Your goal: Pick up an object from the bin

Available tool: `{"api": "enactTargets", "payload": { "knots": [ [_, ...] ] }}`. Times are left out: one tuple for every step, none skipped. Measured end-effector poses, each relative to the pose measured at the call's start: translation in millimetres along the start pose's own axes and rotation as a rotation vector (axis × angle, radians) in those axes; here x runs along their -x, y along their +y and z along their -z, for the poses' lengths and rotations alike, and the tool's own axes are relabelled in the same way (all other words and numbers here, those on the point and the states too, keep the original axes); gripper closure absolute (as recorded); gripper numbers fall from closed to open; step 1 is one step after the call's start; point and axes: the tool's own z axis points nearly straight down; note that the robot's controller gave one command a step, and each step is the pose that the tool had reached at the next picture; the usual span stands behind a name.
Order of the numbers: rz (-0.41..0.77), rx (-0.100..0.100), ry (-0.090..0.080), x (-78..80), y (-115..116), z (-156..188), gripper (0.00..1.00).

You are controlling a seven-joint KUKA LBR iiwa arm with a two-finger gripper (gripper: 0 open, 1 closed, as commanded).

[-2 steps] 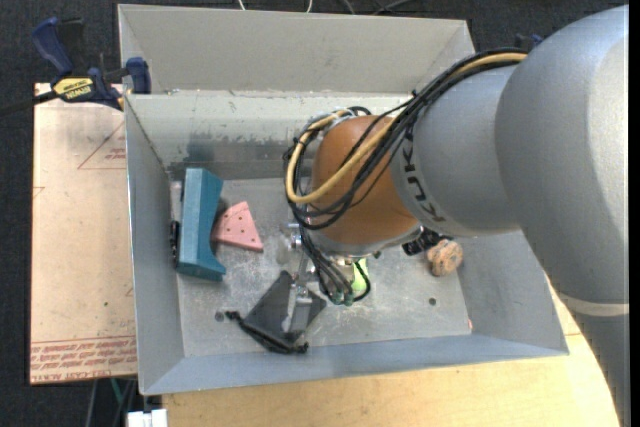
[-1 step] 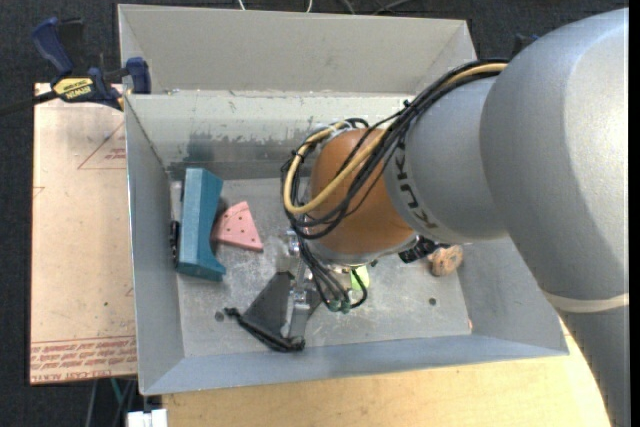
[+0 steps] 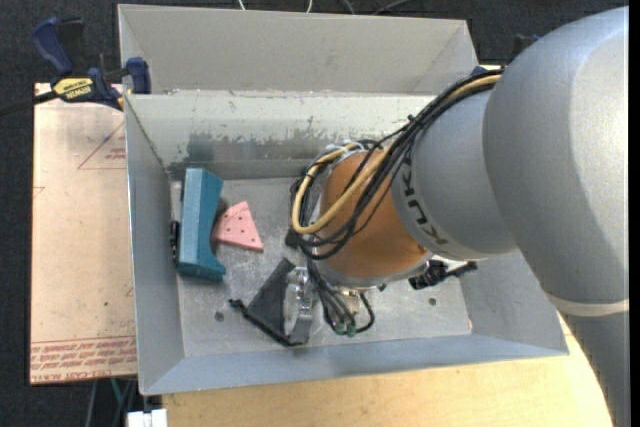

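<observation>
Silvery gripper under an orange wrist cover — yellow and black cables looped over it. Just beside the gripper, a black flat piece; beyond that a pink wedge (darker dots on it) and a teal block. Grey bin.

**Bin floor: three loose things**

On the floor of your grey metal bin you can see three things. A teal block lies lengthwise close to the left wall. A pink triangular wedge lies just to its right; you cannot tell whether the two touch. A black flat piece lies askew nearer the front wall, apart from both.
</observation>
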Motion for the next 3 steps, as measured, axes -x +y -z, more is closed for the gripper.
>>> {"api": "enactTargets", "payload": {
  "knots": [
    [-0.003,0.003,-0.013,3.3,0.0,1.1,0.00],
    [-0.001,0.000,-0.001,0.6,-0.3,0.3,1.00],
    [-0.002,0.003,-0.011,2.7,-0.2,0.6,0.00]
  ]
}}
